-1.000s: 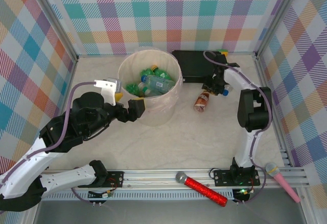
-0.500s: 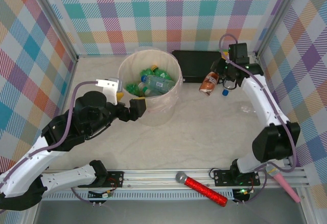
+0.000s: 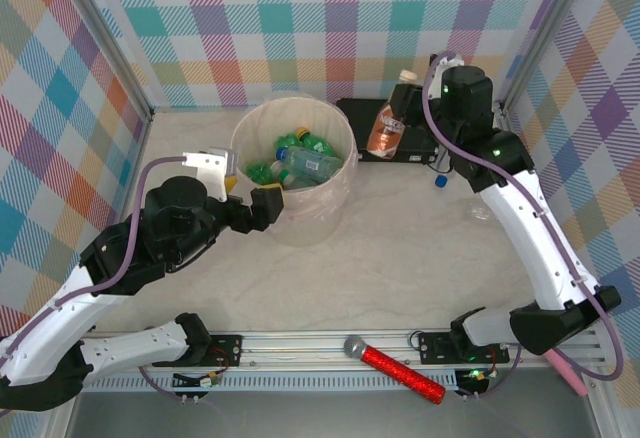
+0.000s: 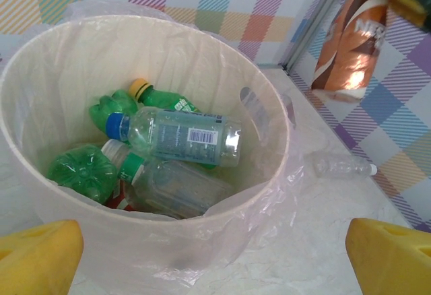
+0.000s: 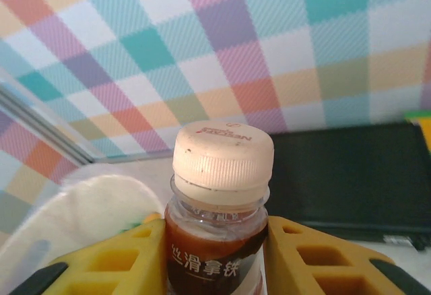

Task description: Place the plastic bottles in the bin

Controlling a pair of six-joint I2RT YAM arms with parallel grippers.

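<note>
Above the table's far right corner, seen from overhead, the right gripper (image 3: 398, 108) is clamped on the brown bottle (image 3: 382, 130). The bottle hangs tilted over the flat black box (image 3: 352, 128), close to the bin (image 3: 243, 128), which stands left of the box. The left gripper (image 3: 250, 194) waits just beside the bin's near wall. A red glittery microphone (image 3: 395, 370) and a pink microphone (image 3: 555, 356) lie at the near edge.

From the left wrist, the yellow fingertips (image 4: 37, 254) sit spread wide with nothing between them. The bin already holds green bottles (image 4: 81, 170) and a blue-capped clear bottle (image 4: 175, 133). A second clear bottle (image 4: 340, 168) lies on its side on the table to the right of the bin.

From the right wrist, yellow fingers (image 5: 114, 261) pinch the brown bottle just under its pale cap (image 5: 222, 160).

I judge the main risks to be these: a release before the bottle clears the rim would drop it onto the box or table, the hold so near the neck may let it swing or slip, and the thin, liner-draped wall could be nudged by either arm.

The tabletop is pale and marbled, enclosed by pastel plaid walls with metal rails.
</note>
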